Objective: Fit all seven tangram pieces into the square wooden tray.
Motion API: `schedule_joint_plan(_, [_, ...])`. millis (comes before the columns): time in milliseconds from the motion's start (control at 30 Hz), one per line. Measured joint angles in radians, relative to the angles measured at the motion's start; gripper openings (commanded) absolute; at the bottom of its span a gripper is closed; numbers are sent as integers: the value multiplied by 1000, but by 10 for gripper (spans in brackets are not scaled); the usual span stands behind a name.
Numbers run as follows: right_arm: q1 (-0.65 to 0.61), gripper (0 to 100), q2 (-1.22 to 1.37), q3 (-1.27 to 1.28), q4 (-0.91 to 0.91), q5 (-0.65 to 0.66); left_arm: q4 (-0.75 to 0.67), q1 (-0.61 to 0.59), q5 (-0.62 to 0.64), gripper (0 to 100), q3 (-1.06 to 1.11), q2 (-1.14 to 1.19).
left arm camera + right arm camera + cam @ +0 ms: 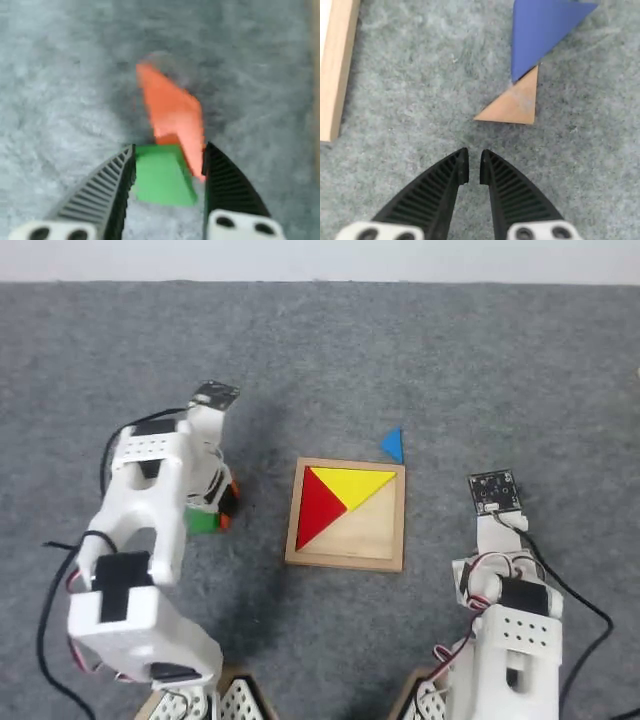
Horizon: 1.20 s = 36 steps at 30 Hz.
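Observation:
The square wooden tray point(345, 552) lies mid-table and holds a red triangle point(318, 508) and a yellow triangle point(352, 484). My left gripper point(169, 146) hangs left of the tray, part open over a green piece point(162, 177). An orange parallelogram point(172, 110) lies on the carpet just beyond the green piece. My right gripper point(474, 150) is low over the carpet right of the tray, shut with nothing between its fingers. Ahead of it lie a tan triangle point(515, 105) and a blue triangle point(545, 30), which touch at a corner. Another blue triangle point(393, 445) sits by the tray's far right corner.
Grey carpet covers the whole table. The tray's edge point(335, 65) runs along one side of the right wrist view. Both arm bases stand at the near edge, the left arm point(150, 510) left of the tray and the right arm point(500, 590) right of it.

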Motion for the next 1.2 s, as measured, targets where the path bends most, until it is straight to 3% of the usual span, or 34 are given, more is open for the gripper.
schedule_joint_plan(267, [-14, 58, 0, 6, 0, 2, 68, -41, -46, 213, -101, 0])
schedule_joint_plan(533, [-14, 58, 0, 6, 0, 2, 157, 0, -49, 213, -178, -32])
schedule_joint_plan(733, [-14, 58, 0, 6, 0, 2, 146, 103, -26, 213, -178, 17])
schedule_joint_plan(1000, [-14, 58, 0, 6, 0, 2, 58, 58, 2, 189, -203, 198])
schedule_joint_plan(1200, [-14, 58, 0, 6, 0, 2, 58, 51, -17, 178, -206, 204])
